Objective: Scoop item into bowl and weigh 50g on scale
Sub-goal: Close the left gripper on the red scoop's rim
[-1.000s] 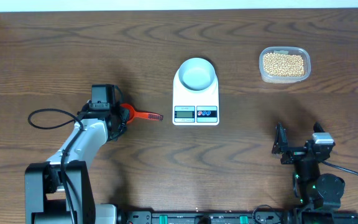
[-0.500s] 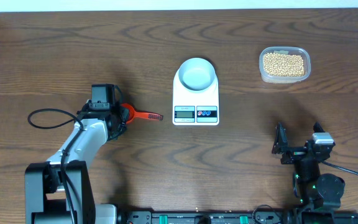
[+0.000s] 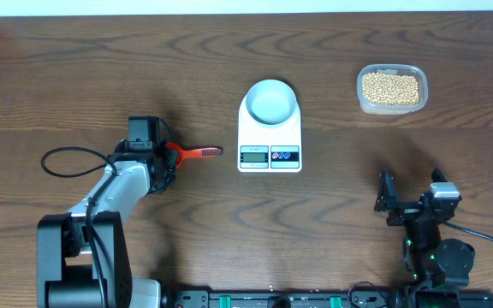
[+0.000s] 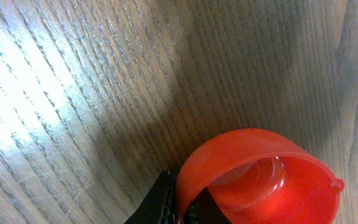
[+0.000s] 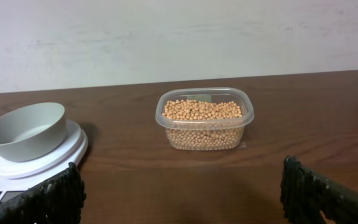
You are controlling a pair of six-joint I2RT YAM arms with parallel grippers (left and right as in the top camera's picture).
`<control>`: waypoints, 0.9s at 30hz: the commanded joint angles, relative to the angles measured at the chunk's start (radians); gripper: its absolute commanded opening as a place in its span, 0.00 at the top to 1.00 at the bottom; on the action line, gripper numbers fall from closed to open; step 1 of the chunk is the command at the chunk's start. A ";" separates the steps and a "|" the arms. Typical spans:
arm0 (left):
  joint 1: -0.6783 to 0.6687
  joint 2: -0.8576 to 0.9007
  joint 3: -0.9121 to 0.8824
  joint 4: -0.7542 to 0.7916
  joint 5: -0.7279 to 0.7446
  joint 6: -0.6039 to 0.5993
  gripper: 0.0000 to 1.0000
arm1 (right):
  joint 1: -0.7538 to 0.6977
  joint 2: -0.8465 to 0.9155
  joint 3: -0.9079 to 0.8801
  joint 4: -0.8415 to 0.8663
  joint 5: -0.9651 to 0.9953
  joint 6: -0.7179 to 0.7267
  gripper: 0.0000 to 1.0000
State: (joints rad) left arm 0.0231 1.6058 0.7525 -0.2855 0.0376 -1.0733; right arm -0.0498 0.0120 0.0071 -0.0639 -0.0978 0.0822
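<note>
I've got a red scoop (image 3: 191,152) left of centre in the overhead frame, cup end to the left, ribbed handle running right and nearly level across the picture. On the left wrist feed its cup (image 4: 260,180) fills the lower right corner: glossy, translucent red, mouth open toward me, throwing a soft shadow on the boards. Whether it touches the wood, I can't say. Upper right of the overhead, a clear rounded-rectangular tub (image 3: 391,111), open-topped; on the right wrist feed it (image 5: 205,127) sits mid-frame. Dark wood-grain worktop (image 3: 75,77) throughout, and a pale wall (image 5: 179,37) across the top behind.
</note>
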 commanded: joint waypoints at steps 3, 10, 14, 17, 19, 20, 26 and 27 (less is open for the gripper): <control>-0.003 0.010 0.004 0.004 -0.024 -0.005 0.92 | 0.006 -0.005 -0.002 -0.003 -0.006 -0.009 0.01; -0.002 0.010 0.004 0.005 -0.024 0.007 0.93 | 0.006 -0.005 -0.002 -0.003 -0.006 -0.009 0.01; -0.002 0.003 0.005 0.012 -0.024 0.056 0.93 | 0.006 -0.005 -0.002 -0.003 -0.006 -0.009 0.01; -0.002 -0.014 0.007 0.014 -0.023 0.080 0.93 | 0.006 -0.005 -0.002 -0.003 -0.006 -0.009 0.01; -0.002 -0.030 0.008 0.014 -0.024 0.098 0.93 | 0.006 -0.005 -0.002 -0.003 -0.006 -0.009 0.01; -0.002 -0.041 0.009 0.015 -0.023 0.109 0.93 | 0.006 -0.005 -0.002 -0.003 -0.006 -0.009 0.01; -0.002 -0.123 0.010 0.010 -0.023 0.142 0.93 | 0.006 -0.005 -0.002 -0.003 -0.006 -0.009 0.01; -0.002 -0.140 0.010 0.007 -0.023 0.142 0.93 | 0.006 -0.005 -0.002 -0.003 -0.006 -0.009 0.01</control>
State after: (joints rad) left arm 0.0231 1.5265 0.7525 -0.2752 0.0376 -0.9657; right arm -0.0498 0.0120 0.0071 -0.0639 -0.0978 0.0822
